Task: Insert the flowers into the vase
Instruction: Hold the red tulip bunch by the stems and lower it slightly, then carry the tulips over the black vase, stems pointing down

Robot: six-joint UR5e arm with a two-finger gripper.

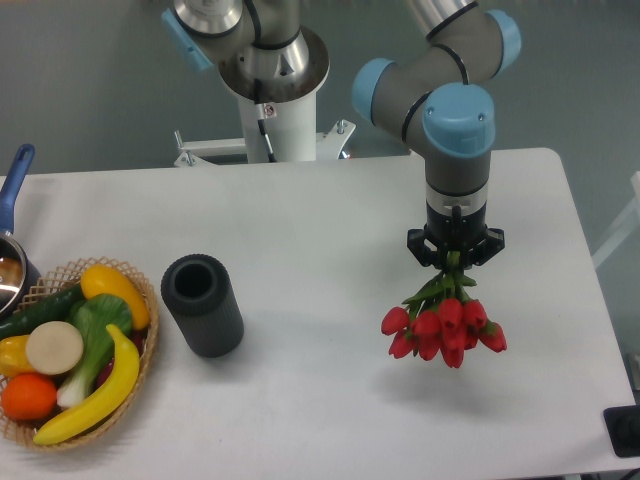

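Flowers [444,326], a bundle of red tulip buds on green stems, hang in the air over the right half of the white table [330,220], with a faint shadow on the surface beneath them. Stems point up and buds point down and toward the camera. Gripper [455,257] points straight down from the arm's blue-capped wrist and is clenched on the green stem ends, its black fingers [421,246] standing close on either side of the stalks. Vase [202,305], a dark grey cylinder with a round open mouth, stands on the table well apart from the flowers, toward the left; its mouth holds nothing visible. Just beside the vase, at the left edge, sits a woven wicker basket [142,285] holding a banana [92,394], a yellow pepper [114,290], an orange fruit [28,396], a dark green cucumber [42,310] and a green-leafed vegetable [95,330] with a white stalk. A round pale item [54,347] rests among them; its identity cannot be determined. A pot with a blue handle [14,185] is partly cut off at the far left edge. The arm's white pedestal [280,125] stands behind the table.
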